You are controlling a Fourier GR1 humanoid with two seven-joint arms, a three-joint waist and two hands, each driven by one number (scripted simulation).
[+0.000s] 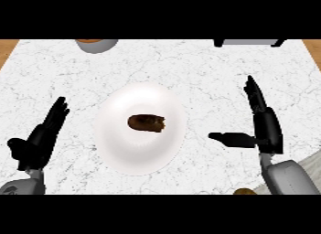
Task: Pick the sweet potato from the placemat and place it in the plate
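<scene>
— Your right hand [265, 130]?
— Fingers straight, thumb out, holding nothing — the left hand [40, 139] likewise.
— The sweet potato [147, 122]?
— Left of your right hand, between both, lying on the white plate [132, 157].

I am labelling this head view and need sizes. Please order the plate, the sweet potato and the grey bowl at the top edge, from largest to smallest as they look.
1. Plate
2. Grey bowl, cut by the view's edge, so its full size is unsure
3. Sweet potato, lying on the plate
</scene>
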